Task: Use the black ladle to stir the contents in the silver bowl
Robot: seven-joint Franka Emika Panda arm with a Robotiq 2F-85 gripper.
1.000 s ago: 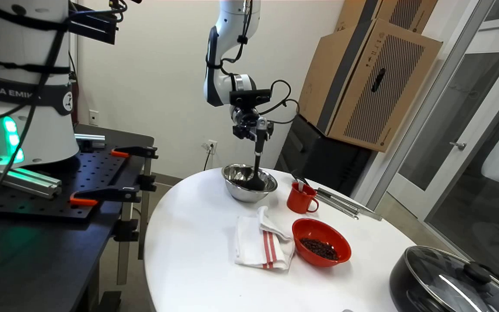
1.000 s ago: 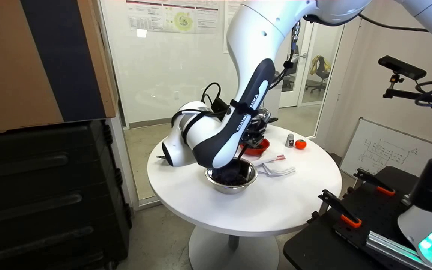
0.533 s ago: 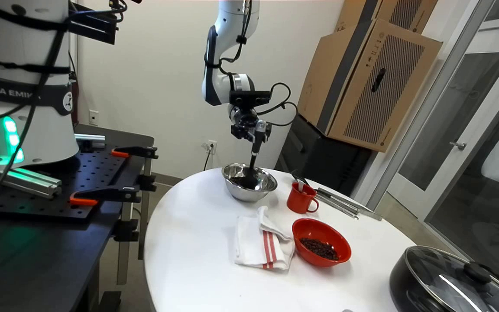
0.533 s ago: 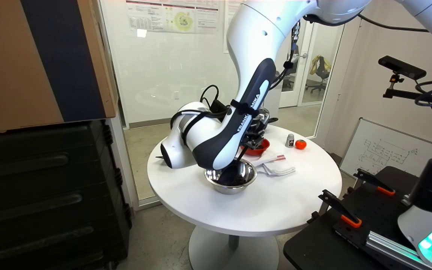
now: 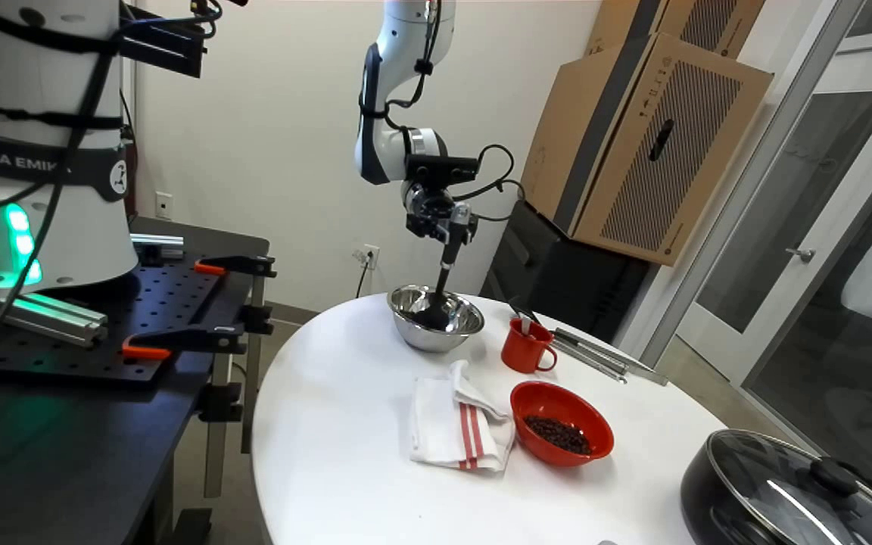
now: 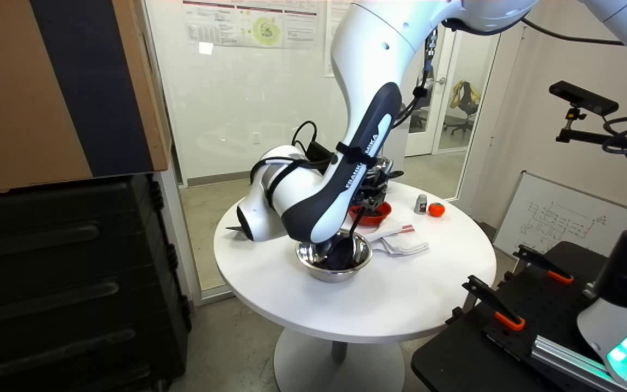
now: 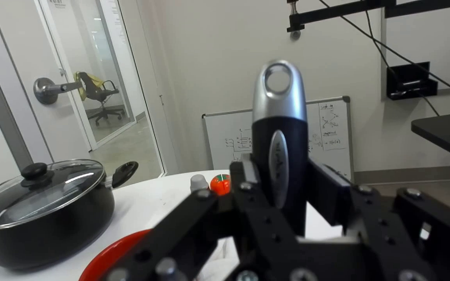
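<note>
My gripper (image 7: 283,175) is shut on the black handle of the black ladle (image 7: 279,156), whose silver tip with a hole points up in the wrist view. From the gripper (image 5: 457,225) the ladle (image 5: 445,275) slants down into the silver bowl (image 5: 436,339). Its black scoop (image 6: 340,253) rests low inside the silver bowl (image 6: 332,276), near the bottom. Dark contents show only in part there, since the scoop and the arm cover much of the inside. The bowl stands upright on the table.
On the white table (image 5: 345,424) are a red mug (image 5: 524,348), a striped cloth (image 5: 443,435), a red bowl (image 5: 557,397) with dark bits, and a black pan (image 7: 53,230) with a glass lid. A grey shaker (image 6: 421,204) and a tomato (image 6: 436,210) stand farther off.
Within the bowl the scoop has swung from the mug's side toward the opposite side, and the handle leans more. The gripper shifted slightly and kept its hold. The bowl stays nearly in place.
</note>
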